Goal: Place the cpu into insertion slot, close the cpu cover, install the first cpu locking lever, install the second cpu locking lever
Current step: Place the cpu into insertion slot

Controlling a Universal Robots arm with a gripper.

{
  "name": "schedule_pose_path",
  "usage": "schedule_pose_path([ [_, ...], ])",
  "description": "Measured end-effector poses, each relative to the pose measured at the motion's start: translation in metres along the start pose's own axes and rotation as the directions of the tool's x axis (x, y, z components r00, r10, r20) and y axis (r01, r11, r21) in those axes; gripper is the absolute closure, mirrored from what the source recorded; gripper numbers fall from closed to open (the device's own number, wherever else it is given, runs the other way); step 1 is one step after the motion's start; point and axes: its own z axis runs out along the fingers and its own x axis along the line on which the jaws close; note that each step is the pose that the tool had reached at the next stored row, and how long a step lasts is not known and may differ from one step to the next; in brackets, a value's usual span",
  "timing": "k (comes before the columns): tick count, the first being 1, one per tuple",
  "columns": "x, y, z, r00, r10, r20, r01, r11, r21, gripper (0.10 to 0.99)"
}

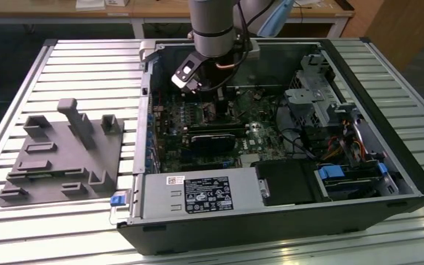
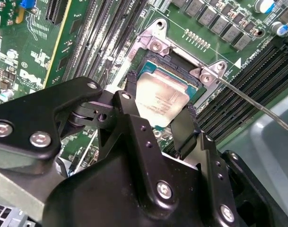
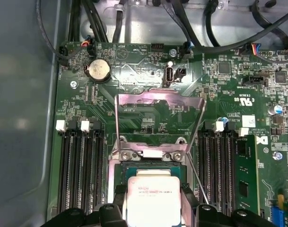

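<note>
Exterior view first: the arm (image 1: 212,22) drops from the upper middle of the frame into an open computer case (image 1: 271,232) lying on a slatted tabletop (image 1: 86,61). Its hand (image 1: 213,105) is low over the green circuit board (image 1: 197,116) in the case's upper-left part. A grey fixture (image 1: 57,149) with upright blocks sits on the tabletop at the exterior view's left, well apart from the case. In both wrist views the hand is clenched on the cpu (image 2: 161,101) — its two black fingers (image 2: 181,127) press against opposite edges of the pale metal square. The cpu lies over the insertion slot (image 3: 148,169), square with its rim. It looks to be resting in the recess, though from these angles I cannot tell whether it is fully seated or a touch above. The cpu cover (image 3: 158,98) stands swung open on its hinge at one edge of the slot, with board showing through its open centre. A locking lever (image 2: 257,106) — a thin bare rod — juts from a corner of the slot, slanting over the long black memory slots (image 3: 80,170) that flank the slot on both sides.
</note>
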Motion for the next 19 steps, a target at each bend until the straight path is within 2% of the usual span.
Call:
schedule_pose_path([
  [6,0.0002,-0.0031,0.0041,1.0,0.0,-0.0002,0.0,0.9999,-0.011,0.549],
  [12,0.0002,-0.0043,0.007,1.0,0.0,-0.0001,0.0,0.9999,-0.012,0.549],
  [19,0.0003,-0.0042,0.0069,1.0,0.0,-0.0002,0.0,0.9999,-0.012,0.549],
])
